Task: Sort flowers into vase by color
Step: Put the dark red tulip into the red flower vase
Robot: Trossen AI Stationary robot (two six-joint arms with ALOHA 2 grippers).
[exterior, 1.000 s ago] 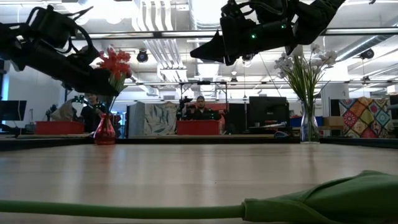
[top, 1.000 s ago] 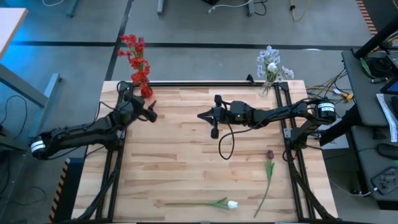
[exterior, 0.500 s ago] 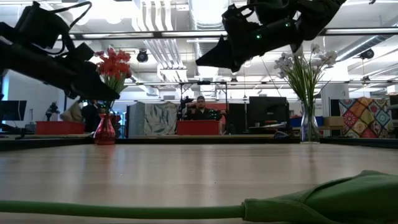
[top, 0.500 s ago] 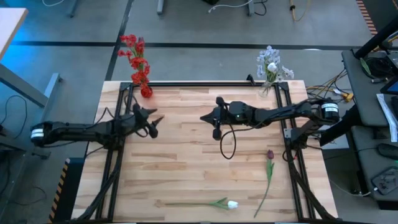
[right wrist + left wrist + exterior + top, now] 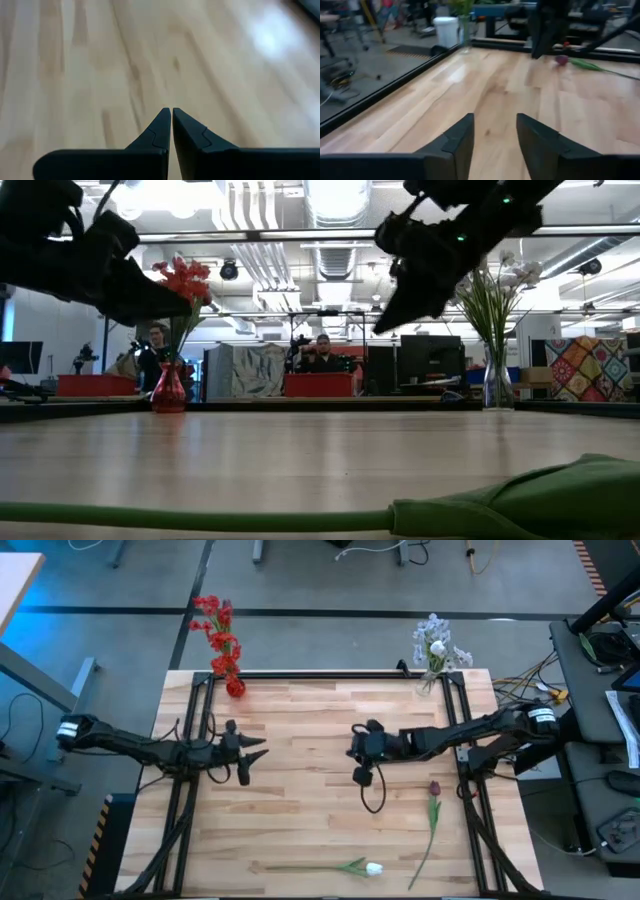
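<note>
Two flowers lie loose near the table's front: a maroon tulip (image 5: 434, 787) and a white tulip (image 5: 373, 868). Right gripper (image 5: 352, 747), pinched shut and empty, hangs mid-table, probably heading for the maroon; it must open first. Left gripper (image 5: 262, 750) waits part-open, empty.

I see a pale, streaked wood counter (image 5: 300, 790) framed in black. At its far left corner, bright red flowers (image 5: 220, 635) fill a red vase (image 5: 235, 688); at the far right, pale blue-white sprays (image 5: 436, 642). Near the front edge lie a white tulip (image 5: 373, 868) and a maroon tulip (image 5: 434, 787), both green-stemmed. Both arms are black.
</note>
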